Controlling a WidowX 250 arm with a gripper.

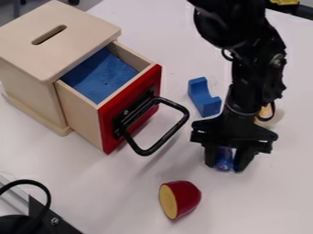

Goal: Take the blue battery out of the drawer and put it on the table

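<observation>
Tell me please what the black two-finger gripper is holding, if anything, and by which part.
The black two-finger gripper holds the small blue cylindrical battery by its sides, one finger on each, with an end towards the camera.

The left side of the battery (223, 156) is hidden by the claw (224, 167); whether it touches the bench (269, 192) cannot be told. Just behind the claw, the arm (241, 68), itself cut by the top edge, covers most of a pale thing (267, 111). Left of the claw, the left edge crops the box (73, 27), whose top hides the drawer's (98, 128) back. Beyond the claw, a yellow thing (285, 2) is cropped by the top edge
</observation>
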